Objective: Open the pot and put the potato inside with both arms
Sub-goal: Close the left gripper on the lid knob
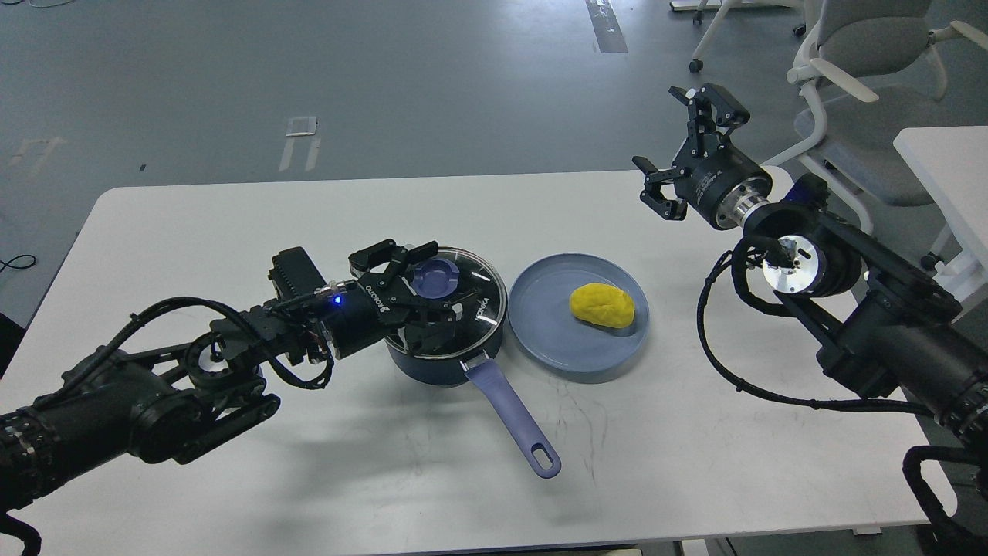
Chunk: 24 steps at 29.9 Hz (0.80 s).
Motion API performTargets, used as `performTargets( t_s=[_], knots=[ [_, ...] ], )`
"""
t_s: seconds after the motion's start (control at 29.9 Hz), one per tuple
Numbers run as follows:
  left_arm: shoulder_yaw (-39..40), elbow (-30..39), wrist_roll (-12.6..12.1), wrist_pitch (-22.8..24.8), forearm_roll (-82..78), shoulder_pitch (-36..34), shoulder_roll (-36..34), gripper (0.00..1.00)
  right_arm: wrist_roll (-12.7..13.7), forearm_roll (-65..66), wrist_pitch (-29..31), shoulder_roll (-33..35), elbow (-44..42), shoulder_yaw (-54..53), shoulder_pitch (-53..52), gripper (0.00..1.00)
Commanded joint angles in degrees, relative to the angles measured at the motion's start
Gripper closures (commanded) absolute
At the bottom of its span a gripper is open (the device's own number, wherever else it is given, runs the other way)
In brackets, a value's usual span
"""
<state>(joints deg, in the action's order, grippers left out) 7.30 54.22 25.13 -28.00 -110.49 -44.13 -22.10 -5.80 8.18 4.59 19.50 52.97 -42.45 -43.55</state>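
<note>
A dark blue pot (434, 371) with a purple handle (513, 421) stands mid-table, covered by a glass lid (485, 284) with a purple knob (434, 276). My left gripper (427, 289) reaches in from the left, open, with one finger on each side of the knob, just over the lid. A yellow potato (602, 305) lies on a blue plate (540, 313) right of the pot. My right gripper (688, 145) is open and empty, held high over the table's far right edge, well away from the potato.
The white table (231, 216) carries only the pot and plate. A grey office chair (857, 93) and a second white table (945, 166) stand at the far right, behind my right arm.
</note>
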Motion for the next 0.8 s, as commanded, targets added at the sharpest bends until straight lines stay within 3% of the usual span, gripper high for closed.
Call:
performTargets(
  t_s=[0.0, 0.77],
  knots=[
    [0.1, 0.0, 0.0, 0.0, 0.0, -0.1, 0.1, 0.09, 0.0, 0.0, 0.1, 0.1, -0.1, 0.0, 0.0, 0.00],
    [-0.3, -0.1, 0.0, 0.0, 0.7, -0.5, 1.1, 0.09, 0.0, 0.0, 0.2, 0.1, -0.5, 0.0, 1.0, 0.00]
  ],
)
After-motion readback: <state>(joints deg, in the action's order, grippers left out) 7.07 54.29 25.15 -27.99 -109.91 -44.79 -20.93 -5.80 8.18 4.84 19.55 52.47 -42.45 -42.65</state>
